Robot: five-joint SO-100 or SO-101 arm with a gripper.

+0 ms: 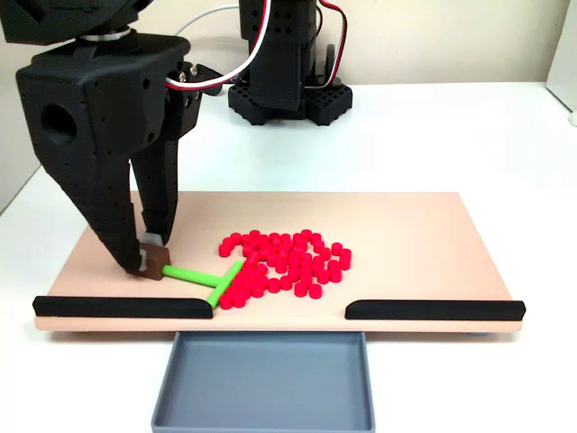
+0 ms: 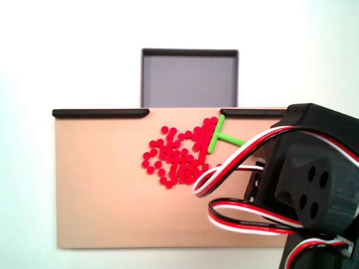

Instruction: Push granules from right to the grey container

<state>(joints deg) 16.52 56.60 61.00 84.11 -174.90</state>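
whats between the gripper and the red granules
The green pusher stick: the gripper holds its tail, its crossbar touches the granules, in a fixed view.

Black arm (image 1: 99,117), red-white-black cables (image 2: 241,162)

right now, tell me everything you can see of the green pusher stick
The green pusher stick is a bright green, matte plastic-looking T lying flat on the tan board. The gripper is shut on a brown block at the stem's end. Its crossbar rests against the red granules, near the gap between the black strips, beyond which the grey container sits.
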